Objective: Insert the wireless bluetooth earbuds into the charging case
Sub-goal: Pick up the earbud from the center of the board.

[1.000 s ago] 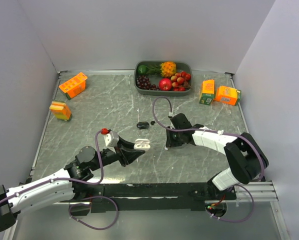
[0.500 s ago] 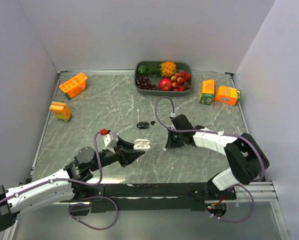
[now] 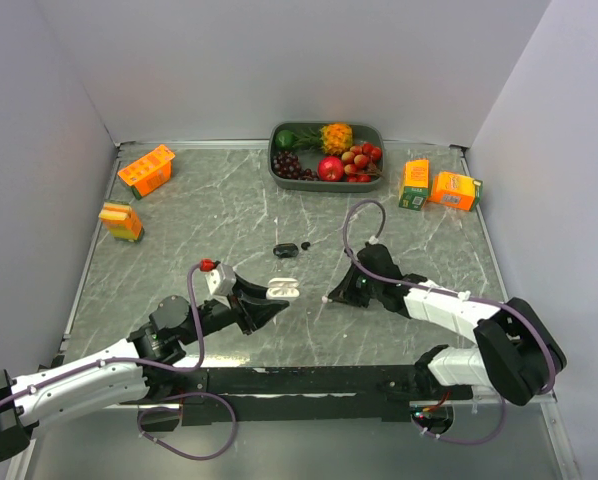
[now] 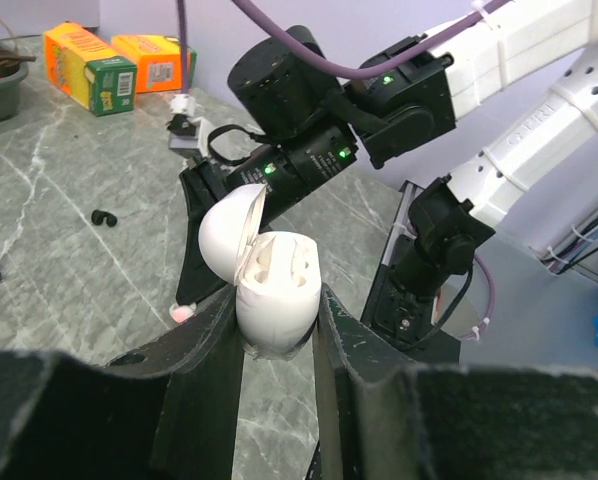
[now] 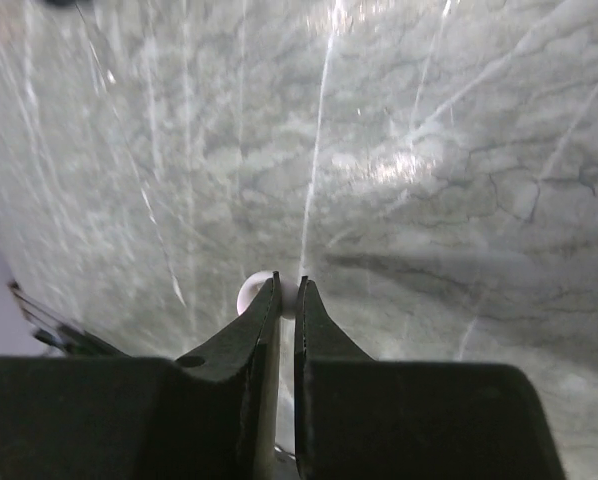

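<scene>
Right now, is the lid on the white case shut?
No, the white charging case has its lid flipped up, so the hollows inside it show.

Top view: bright, even light from overhead. Soft, short shadows lie beneath the arms (image 3: 429,300). Table (image 3: 229,210) sharp throughout, with a faint sheen; walls (image 3: 279,60) pale, without glare.
Left wrist view: case (image 4: 274,300) crisp and well lit at centre. Left fingers (image 4: 199,400) dark and slightly soft along the bottom; boxes (image 4: 89,70) at upper left mildly soft.
Right wrist view: streaky blur at upper left, white glare right of centre, grey shadow band below it. Right fingers (image 5: 239,340) underexposed; bud (image 5: 251,292) soft.
</scene>
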`<state>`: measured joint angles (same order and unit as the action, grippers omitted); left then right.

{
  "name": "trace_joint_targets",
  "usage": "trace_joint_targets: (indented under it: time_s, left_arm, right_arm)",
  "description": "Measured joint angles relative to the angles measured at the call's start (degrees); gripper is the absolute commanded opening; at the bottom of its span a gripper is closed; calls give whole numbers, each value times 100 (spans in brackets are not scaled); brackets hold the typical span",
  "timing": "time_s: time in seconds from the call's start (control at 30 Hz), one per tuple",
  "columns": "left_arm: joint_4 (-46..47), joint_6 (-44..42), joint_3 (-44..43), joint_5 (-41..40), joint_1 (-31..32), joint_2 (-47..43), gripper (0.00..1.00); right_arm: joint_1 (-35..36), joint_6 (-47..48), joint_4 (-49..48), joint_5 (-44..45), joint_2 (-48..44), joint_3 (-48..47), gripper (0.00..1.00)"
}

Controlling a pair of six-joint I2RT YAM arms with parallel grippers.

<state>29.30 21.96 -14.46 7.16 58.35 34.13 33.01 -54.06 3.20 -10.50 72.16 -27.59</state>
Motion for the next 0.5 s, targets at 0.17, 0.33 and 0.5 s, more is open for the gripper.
trace_joint_targets:
  time_s: [0.17, 0.33, 0.5]
  left_arm:
    - [-2, 0, 20, -138, 11, -15, 1]
    - [-4, -2, 20, -260, 24, -22, 1]
    - [-7, -2, 20, -306, 42, -50, 1]
  right_arm:
    - [0, -431, -155, 157, 192, 0, 21]
    - [0, -575, -192, 175, 584, -11, 32]
    - [2, -560, -127, 151, 623, -131, 45]
